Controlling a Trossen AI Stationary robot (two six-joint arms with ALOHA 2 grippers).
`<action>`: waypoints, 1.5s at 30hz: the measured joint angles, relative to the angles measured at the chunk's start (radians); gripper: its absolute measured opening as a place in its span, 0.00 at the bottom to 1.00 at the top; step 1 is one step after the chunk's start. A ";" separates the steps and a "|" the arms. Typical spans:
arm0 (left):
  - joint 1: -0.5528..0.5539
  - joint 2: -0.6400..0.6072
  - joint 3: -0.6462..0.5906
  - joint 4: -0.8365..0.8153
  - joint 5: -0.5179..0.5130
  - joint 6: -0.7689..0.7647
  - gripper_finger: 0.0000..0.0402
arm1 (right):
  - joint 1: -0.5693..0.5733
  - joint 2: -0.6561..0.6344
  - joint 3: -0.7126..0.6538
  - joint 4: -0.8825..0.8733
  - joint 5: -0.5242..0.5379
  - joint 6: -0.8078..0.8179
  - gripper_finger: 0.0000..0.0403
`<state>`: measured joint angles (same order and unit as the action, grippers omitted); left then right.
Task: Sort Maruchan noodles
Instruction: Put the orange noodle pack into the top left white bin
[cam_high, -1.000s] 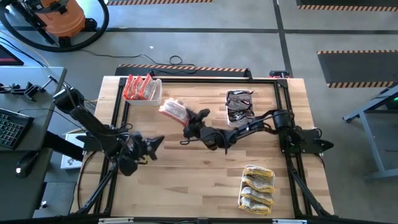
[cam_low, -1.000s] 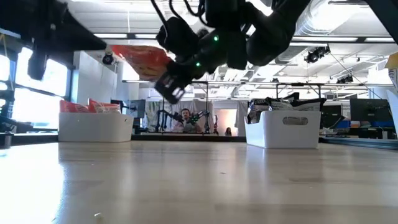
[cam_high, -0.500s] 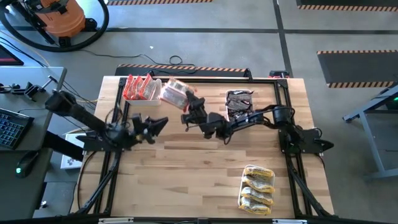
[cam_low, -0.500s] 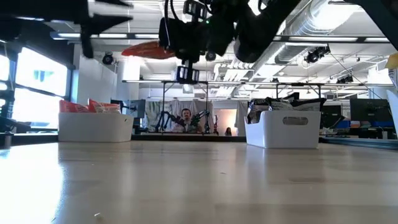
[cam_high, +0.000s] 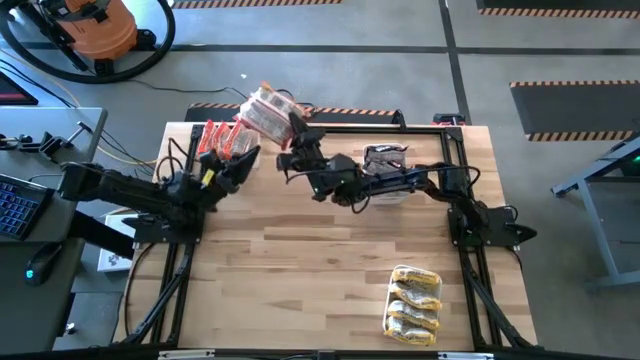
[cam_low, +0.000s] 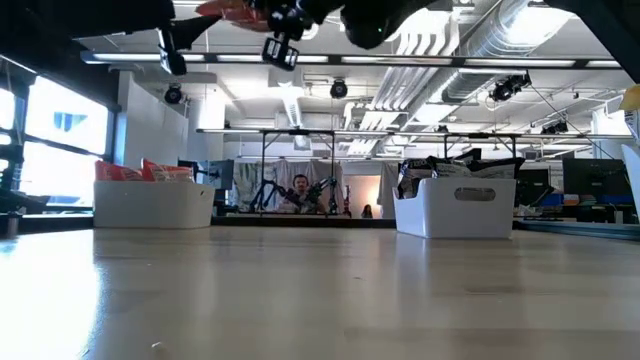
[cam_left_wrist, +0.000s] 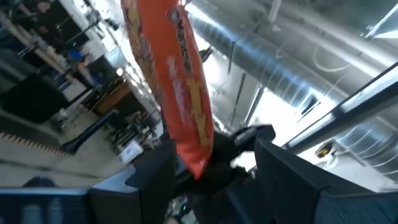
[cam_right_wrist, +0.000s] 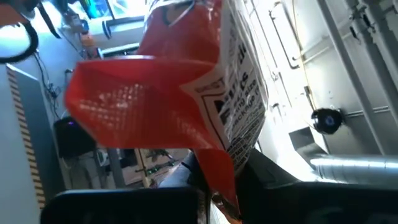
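Looking down, three bins (cam_high: 228, 160) hold sorted packets; the right hand (cam_high: 290, 135), clenched on one red packet (cam_high: 268, 110), hovers beyond them. Left hand (cam_high: 240, 163) released. Low view: tabletop (cam_low: 320, 290) holds no loose packets; sorting seems nearly finished.

A robotics lab in a large industrial hall

The wooden table (cam_high: 330, 260) stands on a grey concrete floor (cam_high: 560, 40) marked with striped hazard tape (cam_high: 570, 88). Above, the ceiling is open, with big silver ducts (cam_low: 480, 30) and hanging lights. An orange shop vacuum (cam_high: 95, 25) and a keyboard (cam_high: 18, 205) are near the table, and behind it a person (cam_low: 298, 190) sits between other robot arms.
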<state>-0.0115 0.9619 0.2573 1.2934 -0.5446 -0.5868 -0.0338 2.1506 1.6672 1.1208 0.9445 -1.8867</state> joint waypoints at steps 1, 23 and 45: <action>0.023 0.000 0.011 -0.001 0.019 -0.004 0.53 | 0.000 0.000 0.018 -0.035 -0.007 0.012 0.05; 0.152 0.013 0.108 -0.138 0.083 0.030 0.53 | -0.015 0.001 0.068 -0.114 -0.029 0.075 0.05; 0.242 0.008 0.108 -0.143 0.153 0.013 0.53 | -0.016 0.001 0.068 -0.144 -0.034 0.134 0.05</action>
<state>0.2309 0.9701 0.3656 1.1506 -0.3917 -0.5741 -0.0498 2.1517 1.7351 0.9766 0.9100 -1.7530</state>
